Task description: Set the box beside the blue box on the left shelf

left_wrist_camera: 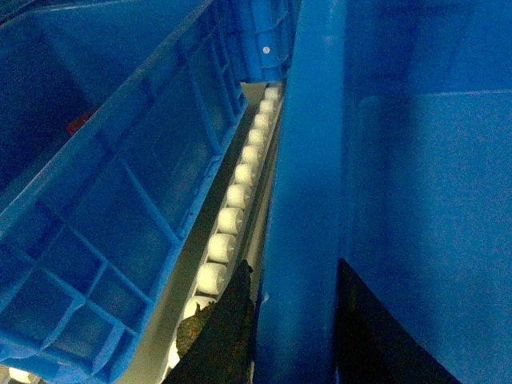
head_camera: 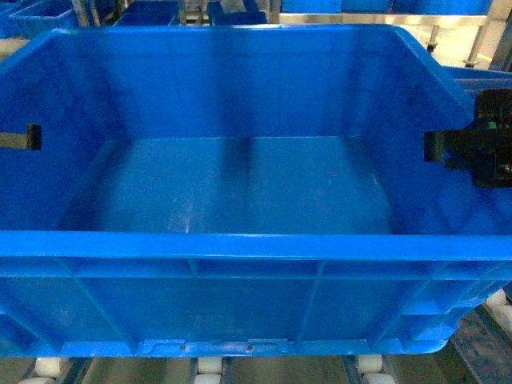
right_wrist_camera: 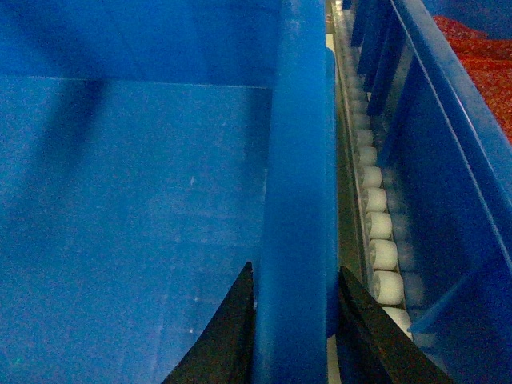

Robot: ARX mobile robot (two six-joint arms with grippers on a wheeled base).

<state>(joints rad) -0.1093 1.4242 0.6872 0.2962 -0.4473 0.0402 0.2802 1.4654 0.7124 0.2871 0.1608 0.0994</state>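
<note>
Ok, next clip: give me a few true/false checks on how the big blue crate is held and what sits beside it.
1. The large bright-blue plastic crate is empty inside. True.
2. Only the right claw grips it. False: the left claw also straddles its side wall, one finger inside, one outside.
3. White plastic rollers run beside the crate's right wall. True.
4. Nothing stands to the crate's left. False: another ribbed blue crate sits across a roller track.
5. The crate holds red parts. False: its floor is bare.
</note>
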